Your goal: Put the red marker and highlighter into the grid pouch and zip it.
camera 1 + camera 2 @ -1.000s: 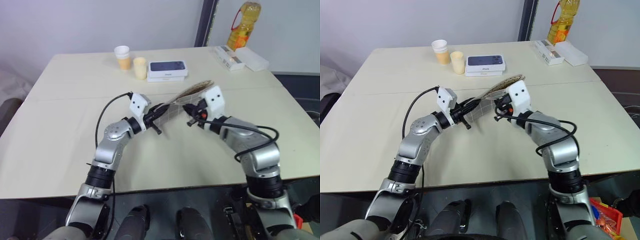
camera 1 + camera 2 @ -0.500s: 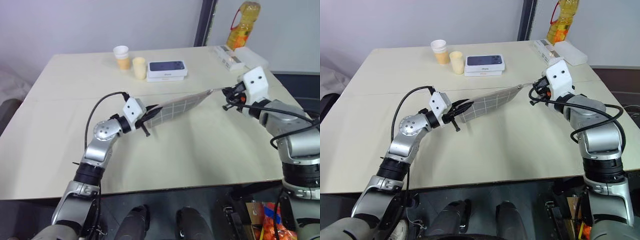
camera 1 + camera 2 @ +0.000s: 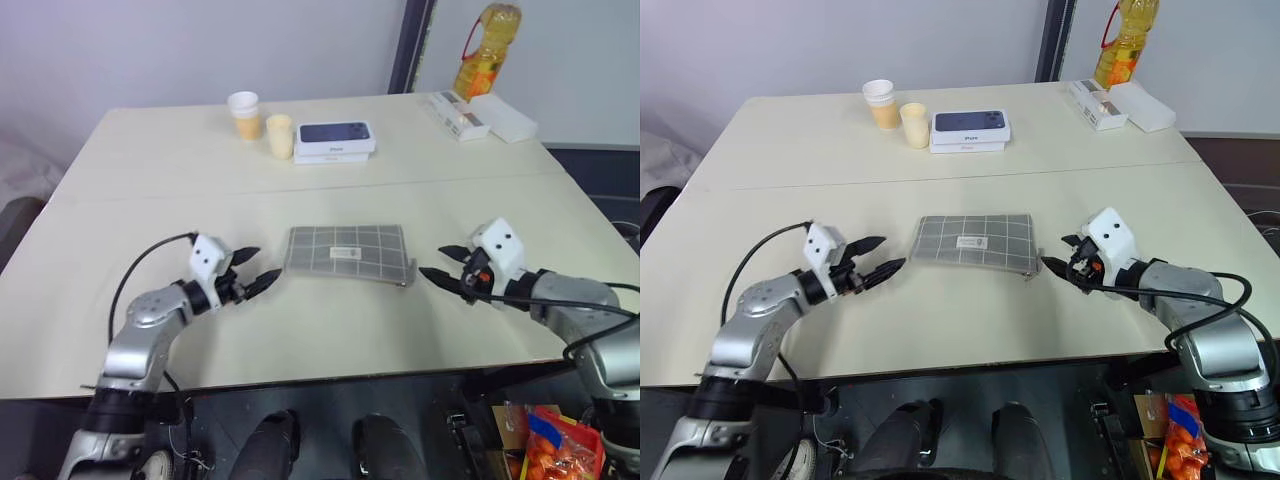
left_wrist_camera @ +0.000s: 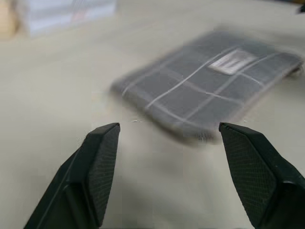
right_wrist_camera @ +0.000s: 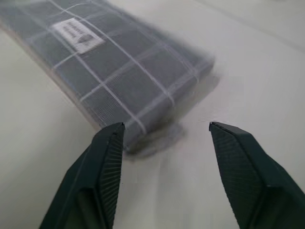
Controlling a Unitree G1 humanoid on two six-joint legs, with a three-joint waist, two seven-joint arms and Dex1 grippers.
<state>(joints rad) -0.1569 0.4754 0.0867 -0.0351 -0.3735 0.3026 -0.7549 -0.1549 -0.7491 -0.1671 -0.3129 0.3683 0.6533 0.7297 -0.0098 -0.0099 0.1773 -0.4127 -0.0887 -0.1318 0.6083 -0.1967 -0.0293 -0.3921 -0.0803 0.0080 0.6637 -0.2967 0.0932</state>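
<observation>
L pincer [image 3: 258, 270] open wide, nothing in it, tips low over the bench [image 3: 150, 180], pointing in toward the grid pouch [image 3: 347, 250] from its left end. Not touching, just beside. L wrist view: both fingers [image 4: 100, 167] spread, pouch lies past the gap, label side up.

R pincer [image 3: 440, 265] also open, empty, aimed at the pouch's right end. Near the corner where the zipper pull [image 3: 405, 281] sticks out, small gap between tips and fabric. R wrist view: pouch corner sits just ahead of the spread fingers [image 5: 107, 162], white label [image 5: 78, 34] visible further along.

Pouch flat on bench, roughly centred between my two pincers, long side running L-R, grid lines + label facing up. Can't tell from here if zip is fully closed. Red marker and highlighter: can't see either one.

Further out, far side of bench: two paper cups [image 3: 244, 110], a boxed phone stack [image 3: 335, 138] next to them. Far R corner: white boxes [image 3: 480, 115], yellow oil bottle [image 3: 486, 45] behind those.
</observation>
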